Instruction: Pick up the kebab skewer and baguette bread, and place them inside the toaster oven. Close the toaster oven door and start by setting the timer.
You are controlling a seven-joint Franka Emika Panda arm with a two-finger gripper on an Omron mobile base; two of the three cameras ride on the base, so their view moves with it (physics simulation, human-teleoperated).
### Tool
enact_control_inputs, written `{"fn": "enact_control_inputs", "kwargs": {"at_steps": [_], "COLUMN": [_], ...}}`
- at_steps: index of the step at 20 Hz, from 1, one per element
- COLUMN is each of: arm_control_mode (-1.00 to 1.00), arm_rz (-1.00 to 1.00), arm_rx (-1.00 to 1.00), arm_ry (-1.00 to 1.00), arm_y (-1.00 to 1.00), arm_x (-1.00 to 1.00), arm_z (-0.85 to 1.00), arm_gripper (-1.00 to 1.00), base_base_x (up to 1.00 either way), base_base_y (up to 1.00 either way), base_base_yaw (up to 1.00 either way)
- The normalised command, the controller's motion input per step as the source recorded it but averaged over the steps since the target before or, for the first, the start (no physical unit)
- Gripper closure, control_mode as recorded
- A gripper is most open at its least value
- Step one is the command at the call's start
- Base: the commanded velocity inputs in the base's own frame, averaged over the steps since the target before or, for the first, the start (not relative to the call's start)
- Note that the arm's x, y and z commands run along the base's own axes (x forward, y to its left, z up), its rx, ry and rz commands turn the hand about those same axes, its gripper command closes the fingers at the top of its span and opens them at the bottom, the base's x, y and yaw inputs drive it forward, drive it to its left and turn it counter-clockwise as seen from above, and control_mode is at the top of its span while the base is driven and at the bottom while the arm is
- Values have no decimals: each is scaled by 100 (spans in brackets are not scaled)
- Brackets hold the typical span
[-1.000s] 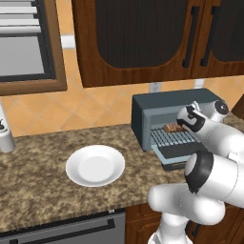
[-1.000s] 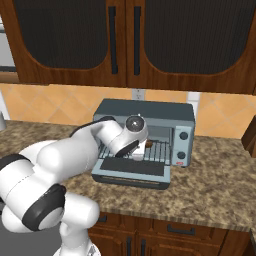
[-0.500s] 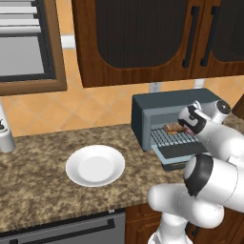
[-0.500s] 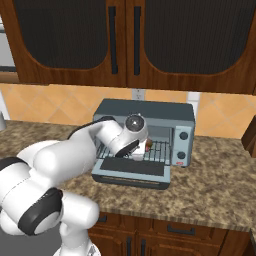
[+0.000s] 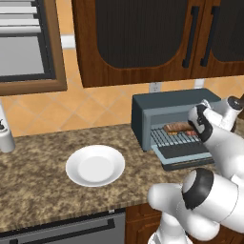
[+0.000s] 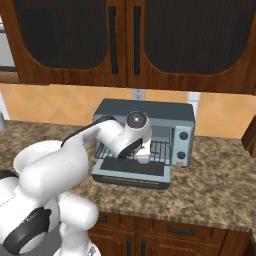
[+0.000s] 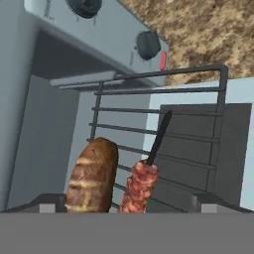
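The toaster oven (image 5: 164,119) stands on the speckled stone surface (image 5: 43,190) against the tiled wall, its door (image 6: 131,173) dropped flat toward the robot. On the wire rack (image 7: 163,119) inside lie the baguette bread (image 7: 93,174) and the kebab skewer (image 7: 144,181), side by side and just apart, nearly parallel. In the hand view both have their long axes running from the near edge of the picture up across the rack bars; the skewer's thin dark stick end points away from the camera toward the rack's far rail, its meat chunks nearest the lens. From the left base view the two lie lengthwise across the oven's opening. The pincer (image 7: 129,204) hangs just over them with its fingers spread wide on either side, pinching nothing. A white plate (image 5: 95,165) sits on the surface well to the left of the oven.
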Motion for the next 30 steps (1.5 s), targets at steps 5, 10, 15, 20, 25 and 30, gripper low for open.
{"fn": "enact_control_inputs", "kwargs": {"at_steps": [5,10,15,20,25,30], "arm_control_mode": [-100,-100,-100,-100,-100,-100], "arm_rz": [42,61,41,12,0,10], "arm_rx": [-24,-29,-34,-40,-31,-19], "arm_ry": [0,-2,-18,-17,-11,-12], "arm_y": [18,55,32,16,0,-25], "arm_x": [-41,-23,-40,-23,-12,-14], "arm_z": [0,0,-6,-1,-1,-10], "arm_gripper": [-100,-100,-100,-100,-100,-100], "base_base_x": [0,0,0,0,0,0], "base_base_y": [0,0,0,0,0,0], "base_base_yaw": [0,0,0,0,0,0]}}
